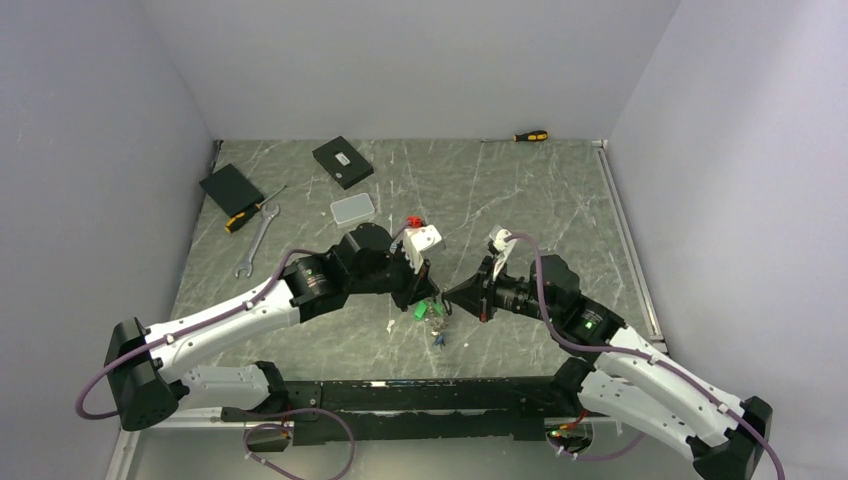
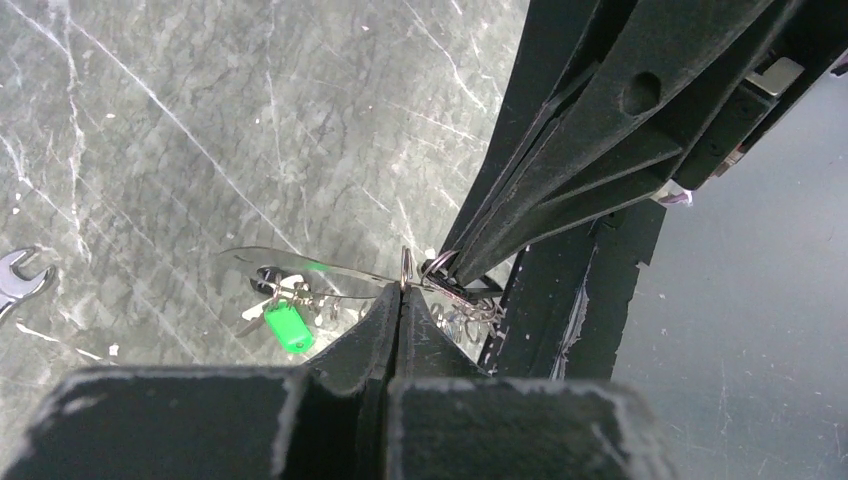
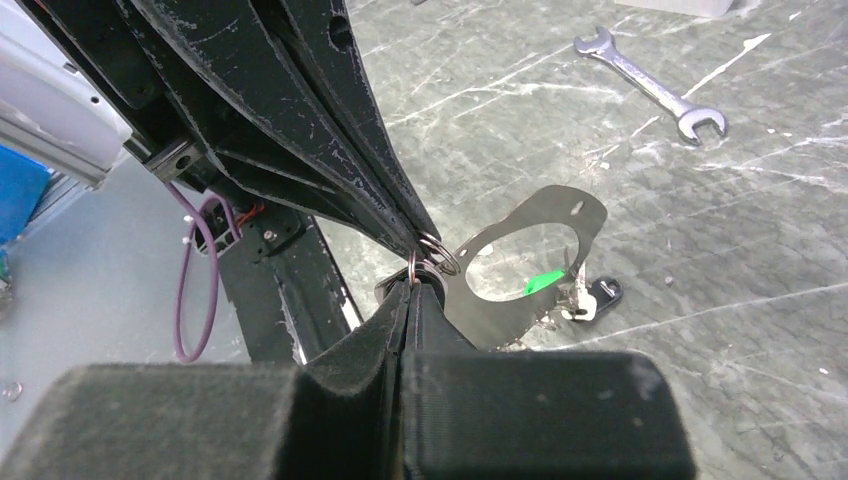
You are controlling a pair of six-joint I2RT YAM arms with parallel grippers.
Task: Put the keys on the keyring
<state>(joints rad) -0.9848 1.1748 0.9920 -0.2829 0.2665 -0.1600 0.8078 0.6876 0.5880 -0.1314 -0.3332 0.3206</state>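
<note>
Two grippers are meeting tip to tip low over the table [image 1: 520,200], near its middle. The left gripper [image 2: 401,292] is clenching its fingers on a small ring [image 3: 438,253] that is poking out between the tips. The right gripper [image 3: 411,285] is pressing shut on the same ring, or perhaps one linked to it; the tips are crowding too tightly to tell. The keyring [image 3: 592,235], a thin dark loop, is hanging from this pinch point and tilting toward the table. The keys [image 1: 433,310] are bunching along its lower edge with a green tag [image 2: 286,326] and a black tag [image 3: 605,292]. Farther left a wrench [image 1: 257,240] is lying flat, with a yellow-handled screwdriver [image 1: 252,212] just beyond it. A pale box [image 1: 352,208] is sitting behind the grippers, and two black cases [image 1: 343,161] are lying past it.
</note>
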